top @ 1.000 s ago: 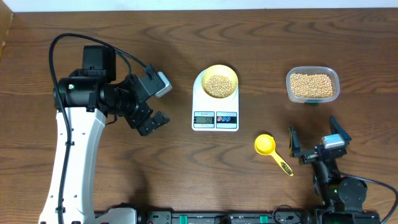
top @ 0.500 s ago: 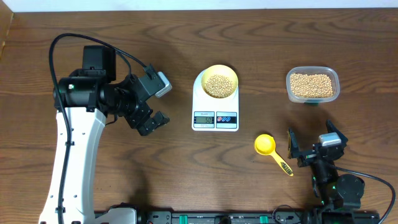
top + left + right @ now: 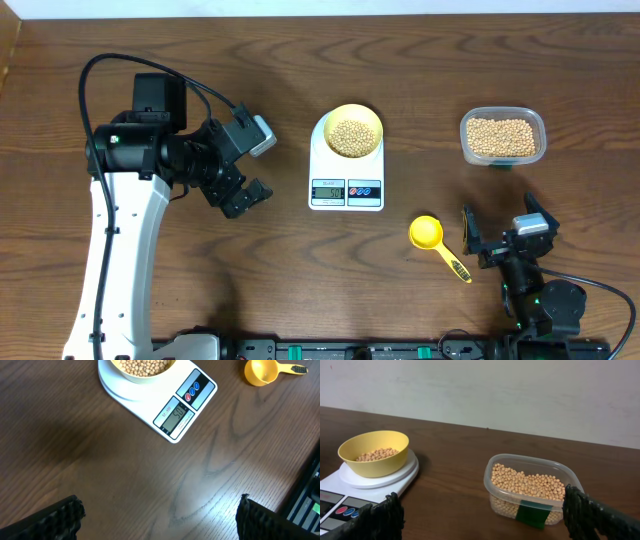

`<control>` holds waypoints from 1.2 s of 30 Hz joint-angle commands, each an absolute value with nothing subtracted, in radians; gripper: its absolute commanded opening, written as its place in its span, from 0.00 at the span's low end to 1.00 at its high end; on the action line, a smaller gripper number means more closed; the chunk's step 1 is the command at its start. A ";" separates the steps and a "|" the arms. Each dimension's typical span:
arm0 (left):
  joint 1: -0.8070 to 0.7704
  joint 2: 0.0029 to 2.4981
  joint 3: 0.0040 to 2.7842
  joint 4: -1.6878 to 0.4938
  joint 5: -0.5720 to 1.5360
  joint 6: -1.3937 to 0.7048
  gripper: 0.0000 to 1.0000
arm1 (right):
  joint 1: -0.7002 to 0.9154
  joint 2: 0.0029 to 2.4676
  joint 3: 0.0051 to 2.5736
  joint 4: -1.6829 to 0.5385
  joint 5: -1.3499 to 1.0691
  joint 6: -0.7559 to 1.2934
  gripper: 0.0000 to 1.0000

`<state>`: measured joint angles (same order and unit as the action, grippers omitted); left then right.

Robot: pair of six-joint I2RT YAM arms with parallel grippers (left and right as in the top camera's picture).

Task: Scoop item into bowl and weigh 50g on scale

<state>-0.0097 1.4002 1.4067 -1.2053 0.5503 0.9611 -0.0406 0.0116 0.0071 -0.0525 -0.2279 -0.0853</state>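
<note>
Twice checking the reading before calling the weighing finished and, judging from overhead, keeping both arms well apart from the scale (image 3: 345, 177) to avoid disturbing it. Seeing there the left gripper (image 3: 240, 190) hanging to the left of the scale, spread wide and gripping nothing, and the right gripper (image 3: 500, 215) near the front edge, also spread and empty. Finding the bowl (image 3: 353, 108) sitting on the round platform of the scale, holding a low heap of beans (image 3: 352, 137). Finding the tub (image 3: 503, 112) to the right, well apart, with more of them covering its bottom. Noticing the scoop (image 3: 427, 233) lying on the table (image 3: 450, 60) between scale and right gripper, seemingly empty.

Looking through the left wrist camera: making out the display (image 3: 176, 415), seeming to read fifty, though not being sure of the last digit. Adding or removing only a few beans at once, probably, in case of a wrong number.

Looking through the right wrist camera: seeing the beans in the bowl staying below its rim, and the tub filled to about the middle of its wall, with a green label (image 3: 532, 514) on its front.
</note>
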 commanded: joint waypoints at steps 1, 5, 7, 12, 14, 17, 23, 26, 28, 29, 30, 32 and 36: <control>-0.013 1.401 1.401 -1.210 0.552 0.949 0.99 | -0.038 0.006 0.006 -0.061 -0.215 -0.091 0.99; -0.013 1.401 1.401 -1.210 0.552 0.949 0.99 | -0.038 0.006 0.006 -0.061 -0.215 -0.091 0.99; -0.013 1.401 1.401 -1.210 0.552 0.948 0.99 | -0.038 0.006 0.006 -0.061 -0.215 -0.093 0.99; -0.013 1.401 1.401 -1.210 0.552 0.949 0.99 | -0.041 0.006 0.006 -0.061 -0.211 -0.149 0.99; -0.013 1.401 1.401 -1.210 0.552 0.948 0.99 | -0.042 0.006 0.006 -0.061 -0.212 -0.155 0.99; -0.013 1.401 1.401 -1.210 0.552 0.949 0.99 | -0.041 0.006 0.006 -0.061 -0.215 -0.154 0.99; -0.013 1.401 1.402 -1.210 0.552 0.949 0.99 | -0.041 0.006 0.006 -0.062 -0.213 -0.151 0.99; -0.013 1.401 1.401 -1.210 0.552 0.948 0.99 | -0.041 0.006 0.006 -0.063 -0.211 -0.151 0.99; -0.013 1.401 1.401 -1.210 0.552 0.949 0.99 | -0.039 0.006 0.006 -0.064 -0.212 -0.151 0.99; -0.013 1.401 1.401 -1.210 0.552 0.949 0.99 | -0.039 0.006 0.006 -0.064 -0.212 -0.150 0.99; -0.013 1.401 1.401 -1.210 0.552 0.949 0.99 | -0.039 0.006 0.006 -0.064 -0.212 -0.150 0.99; -0.013 1.401 1.401 -1.210 0.552 0.949 0.99 | -0.039 0.006 0.006 -0.064 -0.211 -0.150 0.99; -0.013 1.401 1.401 -1.210 0.552 0.949 0.99 | -0.039 0.005 0.006 -0.065 -0.202 -0.093 0.99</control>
<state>-0.0097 1.4002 1.4067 -1.2053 0.5503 0.9607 -0.0406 0.0116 0.0071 -0.0540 -0.2260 -0.1360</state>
